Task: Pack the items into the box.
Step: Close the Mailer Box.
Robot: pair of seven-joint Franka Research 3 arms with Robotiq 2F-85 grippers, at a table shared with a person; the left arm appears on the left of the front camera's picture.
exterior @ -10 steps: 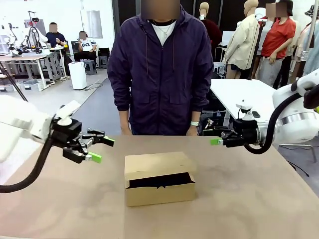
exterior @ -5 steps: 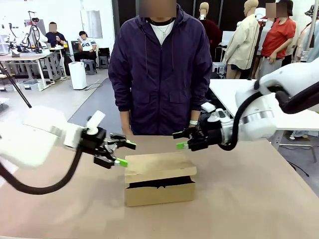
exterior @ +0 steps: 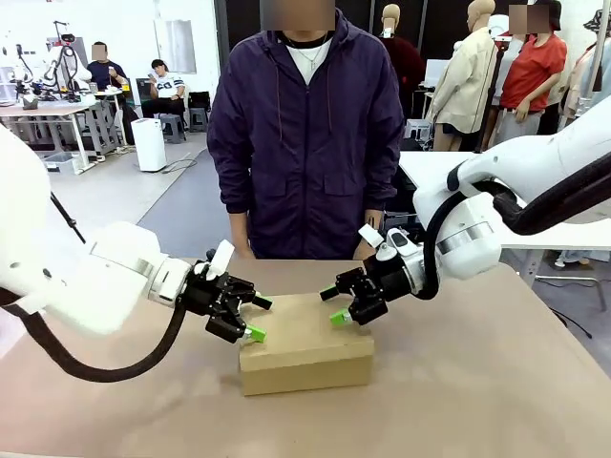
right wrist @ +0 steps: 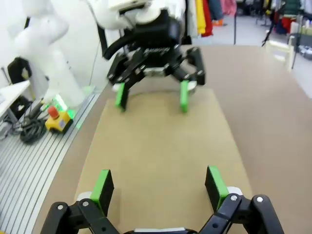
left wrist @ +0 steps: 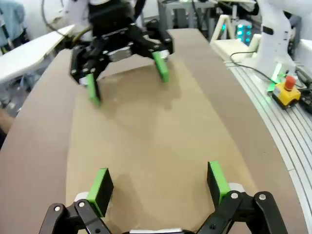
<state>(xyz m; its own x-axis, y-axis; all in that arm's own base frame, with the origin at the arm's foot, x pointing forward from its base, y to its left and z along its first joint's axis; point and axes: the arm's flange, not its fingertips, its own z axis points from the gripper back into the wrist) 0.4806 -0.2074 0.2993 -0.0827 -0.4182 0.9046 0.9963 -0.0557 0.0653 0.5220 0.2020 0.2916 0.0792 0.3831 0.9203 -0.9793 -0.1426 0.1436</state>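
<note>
Brown tabletop (exterior: 496, 382) runs across the front view, with a workshop of desks and seated people far behind at ten o'clock. Coming in from nine o'clock, the left arm reaches toward the middle, and the left gripper (exterior: 250, 319) hangs over the left end of the box (exterior: 305, 345), its green-padded fingers (exterior: 254, 334) spread apart and grasping nothing. At the centre of the table sits the box, plain brown cardboard, its flap lid lying flat down over the top so the inside is hidden. At twelve o'clock beyond it a person in a dark purple jacket (exterior: 305, 143) stands at the table's far edge. From three o'clock the right arm comes in, and the right gripper (exterior: 334, 305) is over the right end of the lid, fingers likewise released and empty; whether either gripper's pads touch the cardboard I cannot tell. Each wrist view looks along the lid (left wrist: 146, 141) at the opposite gripper, which faces it across the cardboard with jaws wide.
</note>
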